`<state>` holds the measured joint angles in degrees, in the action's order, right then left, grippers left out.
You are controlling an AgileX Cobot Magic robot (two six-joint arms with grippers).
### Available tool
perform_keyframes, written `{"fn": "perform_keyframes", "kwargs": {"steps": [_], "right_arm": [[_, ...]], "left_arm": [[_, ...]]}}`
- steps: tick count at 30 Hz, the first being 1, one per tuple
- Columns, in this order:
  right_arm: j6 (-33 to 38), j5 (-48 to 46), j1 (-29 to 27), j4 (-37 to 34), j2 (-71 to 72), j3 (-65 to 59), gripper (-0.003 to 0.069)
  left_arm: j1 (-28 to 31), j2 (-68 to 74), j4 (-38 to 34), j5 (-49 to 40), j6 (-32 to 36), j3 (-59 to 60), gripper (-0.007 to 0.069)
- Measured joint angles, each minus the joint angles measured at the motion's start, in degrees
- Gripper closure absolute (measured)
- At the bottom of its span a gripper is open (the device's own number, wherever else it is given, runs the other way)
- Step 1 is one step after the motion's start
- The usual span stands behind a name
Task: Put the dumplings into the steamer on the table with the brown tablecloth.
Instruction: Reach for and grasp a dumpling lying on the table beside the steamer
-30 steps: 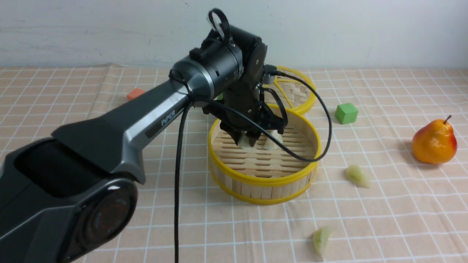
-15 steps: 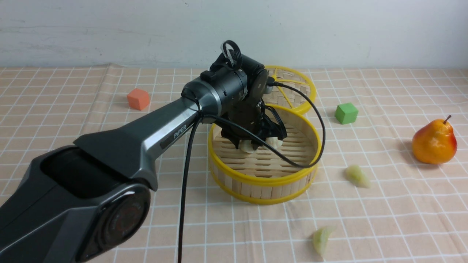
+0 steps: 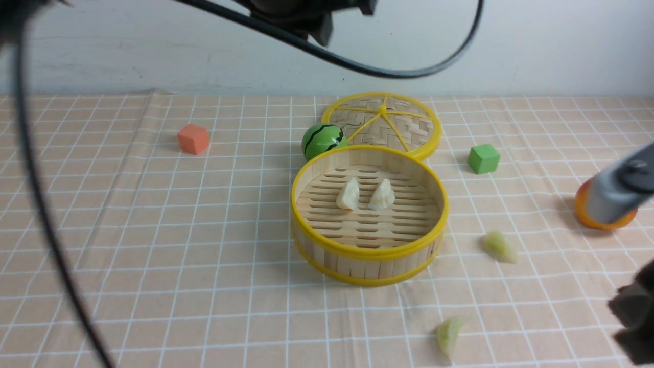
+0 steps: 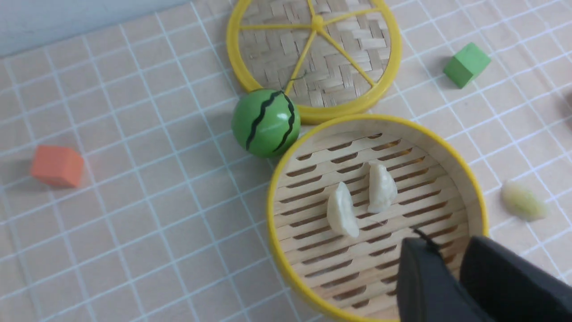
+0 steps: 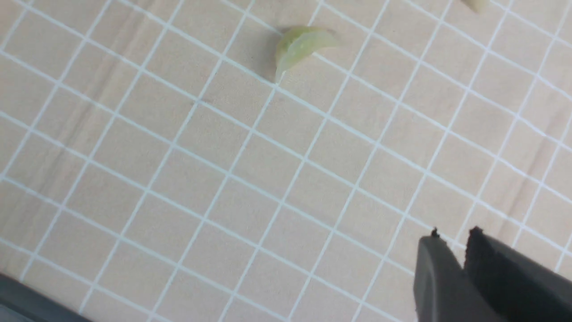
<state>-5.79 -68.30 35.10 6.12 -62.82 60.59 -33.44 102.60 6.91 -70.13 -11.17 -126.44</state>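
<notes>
The steamer (image 3: 369,255) stands mid-table on the brown tablecloth (image 3: 179,245). Two whitish dumplings (image 3: 349,194) (image 3: 381,194) lie side by side on its slats, also visible in the left wrist view (image 4: 342,215) (image 4: 381,188). Two pale green dumplings lie on the cloth to its right (image 3: 499,246) and front right (image 3: 449,335). My left gripper (image 4: 447,243) hangs high above the steamer's rim (image 4: 286,268), partly open and empty. My right gripper (image 5: 453,235) is partly open, empty, above bare cloth, apart from a green dumpling (image 5: 299,44).
Behind the steamer lie a flat woven lid (image 3: 383,122) and a watermelon ball (image 3: 322,140). An orange cube (image 3: 193,139) sits far left, a green cube (image 3: 483,158) right. The right arm (image 3: 615,191) covers most of a pear (image 3: 582,207). A black cable (image 3: 46,220) hangs at left.
The left arm has lifted out of the steamer and up past the top of the front view, leaving both white dumplings inside. The right arm has come into view at the right.
</notes>
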Motion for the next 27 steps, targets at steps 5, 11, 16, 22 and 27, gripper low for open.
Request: {"fn": "perform_keyframes", "kwargs": {"steps": [5, 11, 16, 22, 27], "right_arm": [[-4.70, 6.95, 0.00, -0.32, -11.42, 0.00, 0.0527], [-13.01, 16.20, 0.00, -1.33, -21.58, 0.00, 0.0399], [-18.36, 22.72, 0.00, -1.33, -28.38, 0.00, 0.0216], [-22.28, 27.12, 0.00, -1.28, -36.42, 0.00, 0.0114], [-25.56, 28.67, 0.00, 0.89, -40.15, 0.00, 0.0130]], "left_arm": [[0.00, -13.40, 2.23, -1.28, 1.69, 10.63, 0.0638], [0.00, -27.58, 2.88, -1.28, 0.94, 27.71, 0.0638], [0.00, -39.33, 2.83, 1.23, 0.60, 42.62, 0.0638], [0.00, -49.42, 2.88, 8.05, 0.11, 53.81, 0.0638], [0.00, -52.67, 4.18, 9.16, -0.36, 56.52, 0.0638]]}}
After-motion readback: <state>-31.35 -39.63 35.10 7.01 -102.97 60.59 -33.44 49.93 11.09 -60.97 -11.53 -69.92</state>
